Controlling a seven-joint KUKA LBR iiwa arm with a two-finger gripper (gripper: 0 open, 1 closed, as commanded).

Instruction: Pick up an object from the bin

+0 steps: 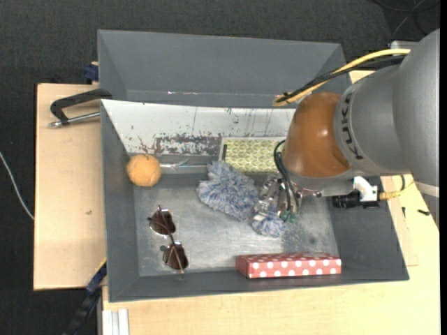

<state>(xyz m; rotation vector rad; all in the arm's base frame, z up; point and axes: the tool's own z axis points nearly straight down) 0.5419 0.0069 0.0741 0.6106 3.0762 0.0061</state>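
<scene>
A shaggy pale-blue duster head (227,190), its fibres splayed in loose tufts, lies near the middle of the grey metal bin (209,68), with the gripper (279,206) down on the duster head's right end, where a smaller tuft trails toward the front. Whether the gripper is clenched or released on the fibres cannot be told. Just behind the duster head a green patterned box (248,153) rests against the bin's back wall. An orange ball (144,170) sits to the duster head's left, a pair of dark sunglasses (167,239) to its front left, and a long red box with white dots (288,264) in front of it. On the arm (391,110), right of the duster head, black letters "KU" can be read beside the orange cover (314,138).
</scene>
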